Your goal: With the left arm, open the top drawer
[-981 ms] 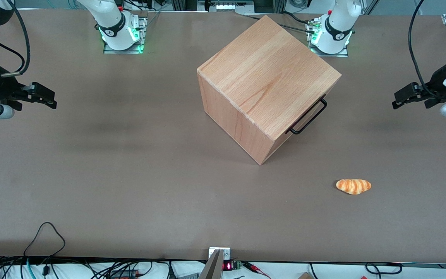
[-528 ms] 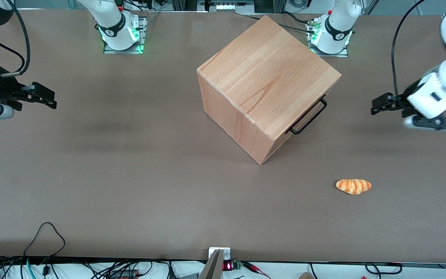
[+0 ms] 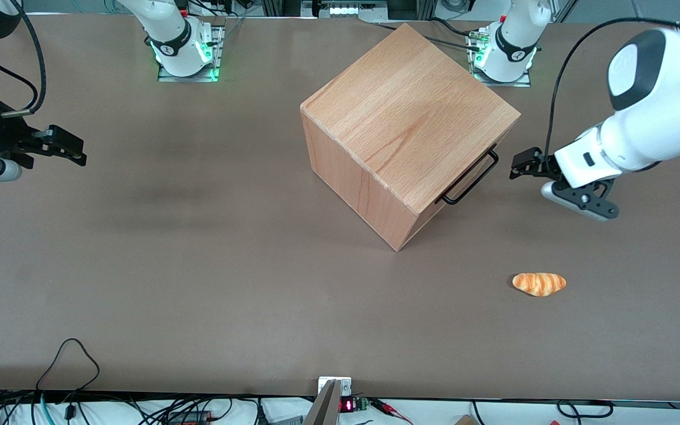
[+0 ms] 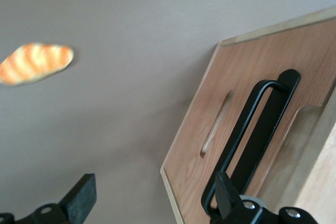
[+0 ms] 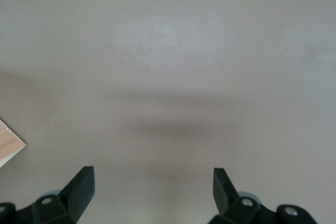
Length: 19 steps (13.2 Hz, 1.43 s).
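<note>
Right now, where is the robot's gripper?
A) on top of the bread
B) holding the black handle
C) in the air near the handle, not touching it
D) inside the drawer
C: the gripper hangs beside the handle with a gap between them, fingers open and empty.

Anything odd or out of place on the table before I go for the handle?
Nothing damaged or spilled. The wooden cube sits turned at an angle to the table edges, top drawer shut. A stray bread roll lies nearer the front camera. The left arm's pincer, open, hovers short of the black handle.
</note>
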Available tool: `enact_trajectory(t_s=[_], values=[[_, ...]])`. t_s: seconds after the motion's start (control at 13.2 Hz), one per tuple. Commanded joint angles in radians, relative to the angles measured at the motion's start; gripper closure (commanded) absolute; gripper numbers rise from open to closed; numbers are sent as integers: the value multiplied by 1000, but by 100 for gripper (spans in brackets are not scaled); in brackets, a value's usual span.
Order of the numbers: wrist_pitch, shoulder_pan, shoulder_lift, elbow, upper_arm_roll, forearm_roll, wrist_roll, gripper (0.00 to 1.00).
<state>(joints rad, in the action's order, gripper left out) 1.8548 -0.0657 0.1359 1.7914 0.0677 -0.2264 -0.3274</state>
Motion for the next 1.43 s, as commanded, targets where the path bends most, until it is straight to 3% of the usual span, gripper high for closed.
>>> enact_trajectory(t_s=[0.0,0.45,0.75,1.36], values=[[69,1,13,39,-5,-37,-137,0],[69,-14,45,52,52,-42,-185,0],[69,-16,47,68,54,-109,-185,0],[79,-19,60,75,57,-128,-216,0]])
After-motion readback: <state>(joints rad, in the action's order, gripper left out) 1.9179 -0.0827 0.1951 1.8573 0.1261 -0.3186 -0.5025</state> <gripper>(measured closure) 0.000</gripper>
